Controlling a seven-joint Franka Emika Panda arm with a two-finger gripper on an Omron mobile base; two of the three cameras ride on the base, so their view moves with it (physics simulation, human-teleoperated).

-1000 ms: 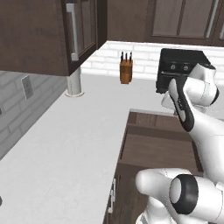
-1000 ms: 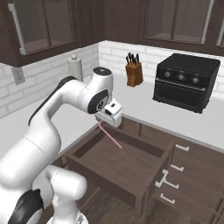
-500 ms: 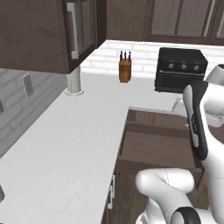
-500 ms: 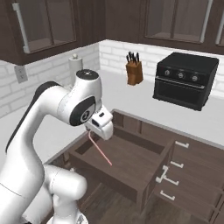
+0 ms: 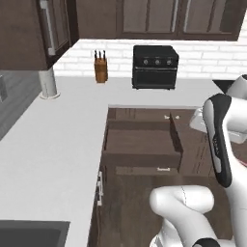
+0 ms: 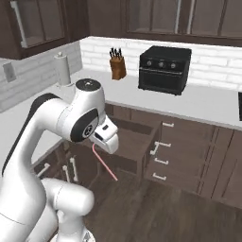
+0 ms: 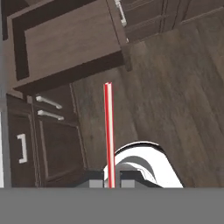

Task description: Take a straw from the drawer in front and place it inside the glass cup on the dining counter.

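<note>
My gripper [image 6: 98,148] is shut on a thin red straw [image 6: 107,166], which slants down and away from the hand over the wooden floor. In the hand view the straw [image 7: 108,127] runs straight up from between the two dark fingertips [image 7: 94,180], and my gripper [image 7: 111,180] pinches its lower end. The dark brown drawer [image 5: 140,144] stands pulled out of the cabinet front, its inside bare wood [image 7: 65,41]. In the right base view the drawer [image 6: 134,142] lies just behind the hand. The glass cup and the dining counter are out of view.
A white worktop [image 5: 43,154] wraps round the corner along the brick wall. On it stand a black toaster oven [image 5: 155,66], a knife block [image 5: 100,67] and a paper towel roll [image 5: 48,83]. Closed drawers with silver handles [image 6: 160,161] sit right of the open one.
Both base views have swung, so the whole scene has shifted. The hand, with the straw still in it, has drawn back from over the open drawer to above the floor.
</note>
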